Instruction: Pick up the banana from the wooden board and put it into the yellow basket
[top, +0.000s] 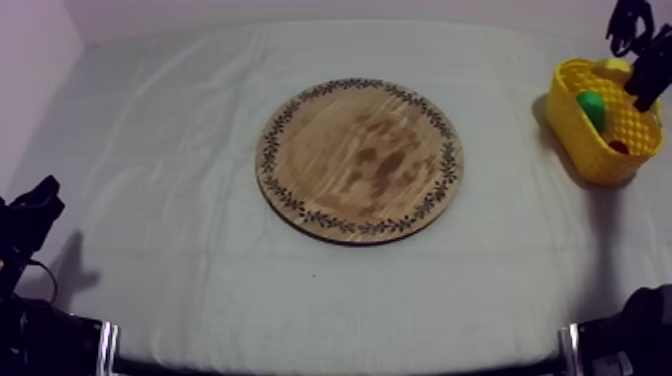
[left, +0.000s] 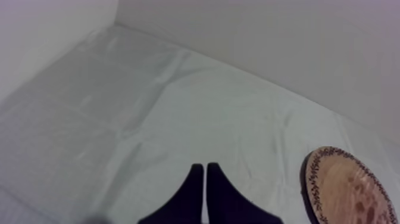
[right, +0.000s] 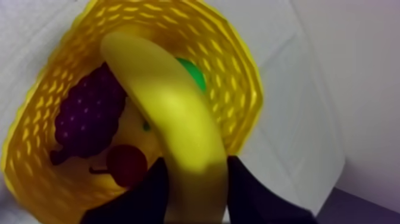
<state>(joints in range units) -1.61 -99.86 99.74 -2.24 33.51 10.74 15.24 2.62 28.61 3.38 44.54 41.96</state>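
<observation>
Now banana (right: 172, 113) hangs tilted over the open yellow basket (right: 53, 71), its near end grasped between the right fingers (right: 149, 190); inside the basket under it lie grapes (right: 89, 116), a small red fruit (right: 126, 165) and a green pear (right: 191, 72); wooden board (top: 360, 160) sits mid-desk (top: 180, 150), well apart from the basket; left fingers (left: 193, 184) clenched together on nothing, over the cloth near the board.

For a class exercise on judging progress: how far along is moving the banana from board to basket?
Done: the board is bare, so the banana is off it. In hand: the right jaws are shut on the banana over the basket, above grapes, a pear and a small red fruit. Left: open the jaws so it drops in.
</observation>
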